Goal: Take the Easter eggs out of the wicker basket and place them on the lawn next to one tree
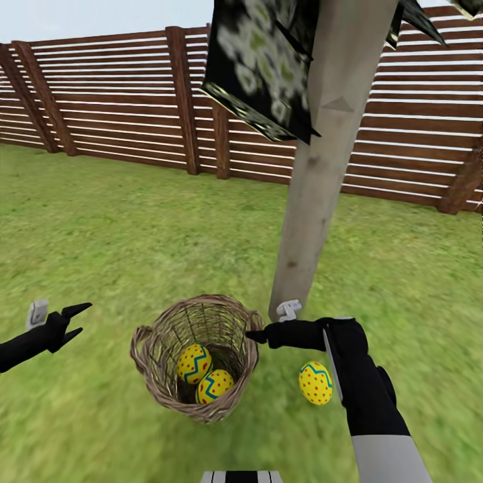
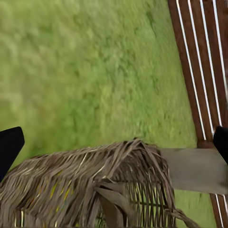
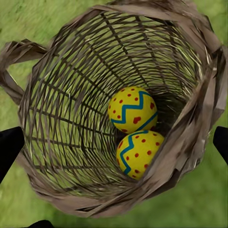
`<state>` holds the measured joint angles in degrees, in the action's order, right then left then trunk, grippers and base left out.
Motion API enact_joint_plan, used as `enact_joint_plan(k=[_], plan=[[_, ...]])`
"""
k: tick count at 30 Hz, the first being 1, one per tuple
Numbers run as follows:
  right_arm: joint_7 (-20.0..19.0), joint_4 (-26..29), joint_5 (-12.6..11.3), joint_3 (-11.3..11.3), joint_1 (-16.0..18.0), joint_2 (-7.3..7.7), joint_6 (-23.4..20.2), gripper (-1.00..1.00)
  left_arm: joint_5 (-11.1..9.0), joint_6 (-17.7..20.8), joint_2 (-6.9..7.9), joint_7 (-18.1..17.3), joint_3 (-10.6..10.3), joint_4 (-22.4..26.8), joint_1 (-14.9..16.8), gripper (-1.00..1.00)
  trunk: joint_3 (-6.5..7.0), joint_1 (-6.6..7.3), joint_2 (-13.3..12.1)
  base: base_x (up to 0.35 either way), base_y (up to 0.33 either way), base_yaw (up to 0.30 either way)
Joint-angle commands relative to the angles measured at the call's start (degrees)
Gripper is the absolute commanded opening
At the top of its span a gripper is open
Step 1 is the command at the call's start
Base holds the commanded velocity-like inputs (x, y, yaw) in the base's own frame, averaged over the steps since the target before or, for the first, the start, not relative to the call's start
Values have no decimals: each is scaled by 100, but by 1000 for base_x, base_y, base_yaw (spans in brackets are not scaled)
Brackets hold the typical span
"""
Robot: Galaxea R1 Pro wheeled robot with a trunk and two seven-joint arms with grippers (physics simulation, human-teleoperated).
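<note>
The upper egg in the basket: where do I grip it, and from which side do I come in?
Probably grip the upper egg across its blue zigzag middle, coming straight down through the basket's open mouth with the right gripper, which is open at the rim. The wicker walls block any side approach, and the second egg touches it, so keep one finger clear of that side.

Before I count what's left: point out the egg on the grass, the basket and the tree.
Egg on the grass (image 1: 315, 383), head view, its middle band.
Basket (image 1: 143, 349), head view, near rim.
Tree (image 1: 315, 194), head view, mid-trunk.
</note>
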<state>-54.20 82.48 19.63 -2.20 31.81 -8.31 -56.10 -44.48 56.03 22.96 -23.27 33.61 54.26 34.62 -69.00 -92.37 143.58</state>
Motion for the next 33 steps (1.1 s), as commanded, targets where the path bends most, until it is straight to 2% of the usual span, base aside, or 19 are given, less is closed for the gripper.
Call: enact_joint_plan(k=[1,6,10,12,14,16,24,27,30,33], plan=[[-57,5,59,-11,10,-10,-23,100,35,30,-1,-38,14,-2,8,100,18,3,0,0,0,0],[-37,3,59,9,34,-128,-32,100,32,39,-1,-18,12,-3,10,100,129,16,-6,0,0,0],[222,-7,56,295,88,-169,-32,100,35,39,2,-13,-7,15,18,100,195,24,-10,0,0,0],[329,-19,45,343,108,-169,-27,100,33,39,-2,-36,-217,313,17,100,195,24,-10,0,0,0],[359,-40,45,357,114,-169,-24,100,29,39,-13,-44,-568,581,11,100,195,24,-10,0,24,0],[364,-43,48,359,115,-169,-24,100,25,39,-34,-47,-690,620,10,100,195,24,-10,0,188,0],[385,-69,50,354,115,-155,-24,100,10,39,-29,-48,-741,639,10,100,195,24,-10,0,280,0],[509,-102,50,358,115,-154,-24,100,10,39,-14,-46,-739,639,10,100,195,24,-10,0,303,0],[1101,-122,51,360,115,-159,-29,100,11,39,-11,-46,-747,639,10,100,195,24,-10,0,328,0],[2053,-186,69,368,115,-165,-34,100,26,33,-10,-46,-741,639,10,100,195,24,-10,0,204,0]])
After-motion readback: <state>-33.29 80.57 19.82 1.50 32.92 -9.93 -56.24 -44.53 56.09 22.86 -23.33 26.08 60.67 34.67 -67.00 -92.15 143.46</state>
